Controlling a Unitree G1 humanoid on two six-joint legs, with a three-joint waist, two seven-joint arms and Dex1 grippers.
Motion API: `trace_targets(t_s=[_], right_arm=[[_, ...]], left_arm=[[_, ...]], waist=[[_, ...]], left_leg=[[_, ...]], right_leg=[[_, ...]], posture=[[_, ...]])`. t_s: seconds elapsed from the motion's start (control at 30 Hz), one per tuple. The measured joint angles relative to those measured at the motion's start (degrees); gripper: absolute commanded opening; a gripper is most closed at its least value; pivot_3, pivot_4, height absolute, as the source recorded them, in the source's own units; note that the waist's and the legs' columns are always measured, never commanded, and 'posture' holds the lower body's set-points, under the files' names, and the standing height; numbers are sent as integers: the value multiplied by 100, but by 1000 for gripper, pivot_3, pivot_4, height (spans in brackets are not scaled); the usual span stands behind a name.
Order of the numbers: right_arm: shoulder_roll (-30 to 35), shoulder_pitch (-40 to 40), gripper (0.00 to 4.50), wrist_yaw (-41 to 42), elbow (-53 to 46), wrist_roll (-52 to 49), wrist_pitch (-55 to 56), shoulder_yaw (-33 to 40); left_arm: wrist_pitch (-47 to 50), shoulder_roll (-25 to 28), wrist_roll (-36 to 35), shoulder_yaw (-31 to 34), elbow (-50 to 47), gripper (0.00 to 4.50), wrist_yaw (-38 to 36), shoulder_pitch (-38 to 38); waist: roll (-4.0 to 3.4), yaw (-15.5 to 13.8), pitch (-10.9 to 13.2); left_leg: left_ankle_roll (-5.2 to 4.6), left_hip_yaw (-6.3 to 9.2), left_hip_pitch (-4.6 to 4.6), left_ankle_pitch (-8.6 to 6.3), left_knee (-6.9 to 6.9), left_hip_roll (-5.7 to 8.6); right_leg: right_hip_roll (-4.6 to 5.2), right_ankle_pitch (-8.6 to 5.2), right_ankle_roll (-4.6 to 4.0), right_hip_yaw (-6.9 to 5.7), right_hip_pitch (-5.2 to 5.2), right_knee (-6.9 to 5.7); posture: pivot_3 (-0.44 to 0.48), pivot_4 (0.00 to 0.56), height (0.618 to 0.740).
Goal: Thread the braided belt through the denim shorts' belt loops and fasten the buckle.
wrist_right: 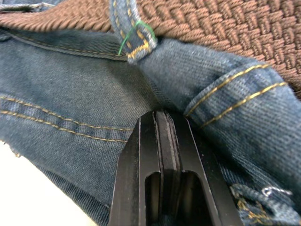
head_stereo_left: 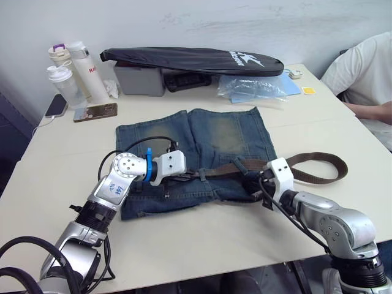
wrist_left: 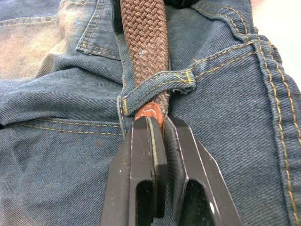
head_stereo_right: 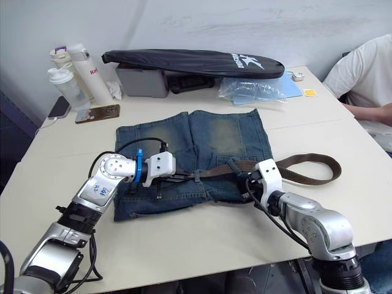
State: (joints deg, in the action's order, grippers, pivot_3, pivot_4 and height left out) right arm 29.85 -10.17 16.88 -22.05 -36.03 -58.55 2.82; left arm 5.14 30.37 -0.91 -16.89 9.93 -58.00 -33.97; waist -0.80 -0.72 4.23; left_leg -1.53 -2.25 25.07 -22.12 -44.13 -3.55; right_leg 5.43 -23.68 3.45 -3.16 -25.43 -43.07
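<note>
Nearest to the camera, the left tool (wrist_left: 157, 136) was pressed closed on the tan leather end of the braided belt (wrist_left: 146, 37), just where this end came out from under one of the belt loops (wrist_left: 157, 85). The belt ran straight away from the tool along the waistband of the denim shorts (head_stereo_left: 202, 138), so its long axis was in line with the fingers, and a pull along this line looked like the move that mattered. The left arm was the nearer one to the free end. I could not see the buckle at this moment.

The shorts lay flat on the counter (head_stereo_left: 61, 177) with the waistband toward the robot. To the right, the right tool (wrist_right: 162, 123) was closed with its fingers together, pressing into a fold of denim below another loop; it seemed to hold the cloth down, not the belt. Beyond it the rest of the belt made a loose loop on the counter at the right of the shorts.

At the far side of the counter stood a grey box (head_stereo_left: 138, 79) under a long black bag (head_stereo_left: 190, 61); its contents were hidden.
</note>
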Motion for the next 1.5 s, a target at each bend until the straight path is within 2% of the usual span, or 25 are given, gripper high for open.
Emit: trace_targets(t_s=[0.13, 0.33, 0.73, 0.8, 0.83, 1.0, 1.07, 1.5], right_arm=[[-711, 157, 64, -100, 263, -119, 165, 414], [-1011, 208, 64, -76, 487, -255, 238, 634], [-1032, 189, 64, -76, 569, -397, 230, 655], [-1032, 186, 0, -76, 571, -400, 227, 655], [-1032, 189, 0, -81, 572, -400, 226, 669], [-1032, 219, 0, -144, 573, -398, 216, 826], [-1033, 235, 0, -151, 572, -397, 215, 871], [-1085, 257, 0, -205, 546, -397, 215, 871]], left_arm=[[37, 257, -92, 38, -116, 0, -160, 68], [32, 521, -247, 77, -328, 0, -235, 275], [-60, 777, -425, 78, -432, 0, -338, 328], [15, 770, -491, 81, -441, 893, -311, 327], [110, 774, -511, 124, -429, 1181, -306, 328], [435, 769, -543, 422, -380, 3451, -181, 328], [454, 748, -534, 420, -380, 3451, -190, 328], [359, 243, -523, 398, -232, 3451, -203, 86]], waist=[[11, 42, -13], [18, 93, -24], [23, 96, -25], [24, 95, -25], [24, 93, -25], [23, 53, -28], [19, 48, -28], [15, 50, -31]], left_leg=[[0, 2, -3, 1, 0, -4], [0, 1, -10, 1, -1, -3], [-3, 2, -27, -1, -3, -4], [-4, 2, -28, -2, -3, -5], [-4, 2, -29, -2, -2, -4], [0, 0, -31, -13, 2, 2], [20, -2, -55, -25, 5, 2], [26, -4, -29, -28, -1, 9]], right_leg=[[-3, 0, -4, 3, 2, -7], [-3, -1, -9, 7, -1, -18], [-5, -8, -23, 9, -5, -43], [-4, -8, -23, 9, -6, -43], [-4, -8, -23, 9, -5, -45], [7, -3, -32, 1, -1, -47], [8, 2, -40, -1, -4, -47], [11, 5, -39, 4, 9, -47]], posture=[[0, 150, 622], [0, 150, 622], [0, 150, 622], [0, 150, 622], [0, 150, 622], [0, 150, 622], [0, 150, 622], [0, 150, 622]])
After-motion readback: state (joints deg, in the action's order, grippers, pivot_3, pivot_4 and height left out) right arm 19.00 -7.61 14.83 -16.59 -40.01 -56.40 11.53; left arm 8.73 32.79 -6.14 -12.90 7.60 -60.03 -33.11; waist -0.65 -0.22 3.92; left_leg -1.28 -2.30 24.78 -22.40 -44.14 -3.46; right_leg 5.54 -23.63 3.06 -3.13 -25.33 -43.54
